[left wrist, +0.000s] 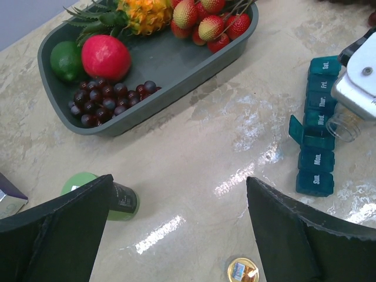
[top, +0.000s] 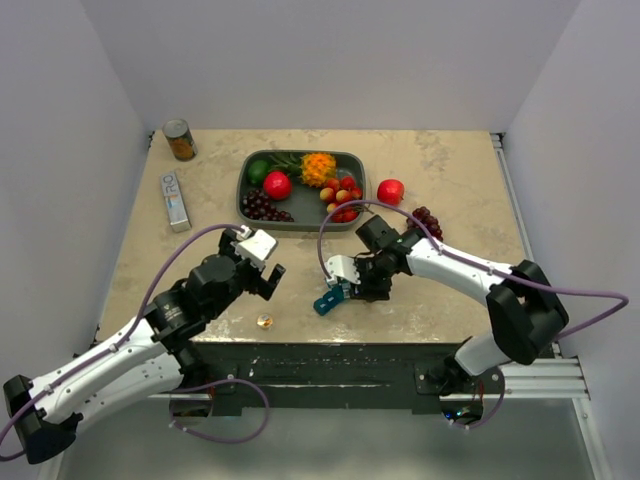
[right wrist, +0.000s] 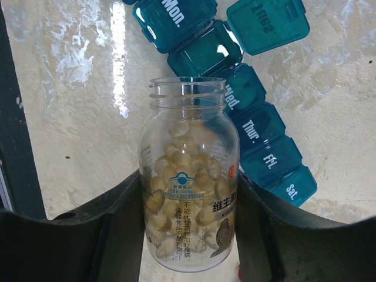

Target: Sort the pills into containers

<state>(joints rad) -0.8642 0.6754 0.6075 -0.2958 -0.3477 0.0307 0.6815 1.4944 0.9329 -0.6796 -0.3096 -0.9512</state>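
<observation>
The containers are a teal pill-organiser strip (right wrist: pixel 258 138) marked with weekday names, lying on the marble table (top: pixel 328 300) (left wrist: pixel 317 126). One lid (right wrist: pixel 267 23) is flipped open, and no pill shows in the compartment (right wrist: pixel 205 51) under it. My right gripper (right wrist: pixel 189 183) (top: pixel 350 285) is shut on a clear uncapped bottle (right wrist: pixel 189 176) full of pale yellow pills. The bottle lies level, its mouth pointing at the open compartment. To the left of the strip, my left gripper (left wrist: pixel 179 182) (top: pixel 268 272) hangs open above bare table, holding nothing.
A gold bottle cap (left wrist: pixel 242 270) (top: pixel 264 321) lies near the table's front edge. A small green bottle (left wrist: pixel 117 200) lies by the left finger. A grey fruit tray (top: pixel 300 226) stands behind, with an apple (top: pixel 390 191), grapes (top: pixel 427 220), a can (top: pixel 180 140) and a box (top: pixel 176 200) around it.
</observation>
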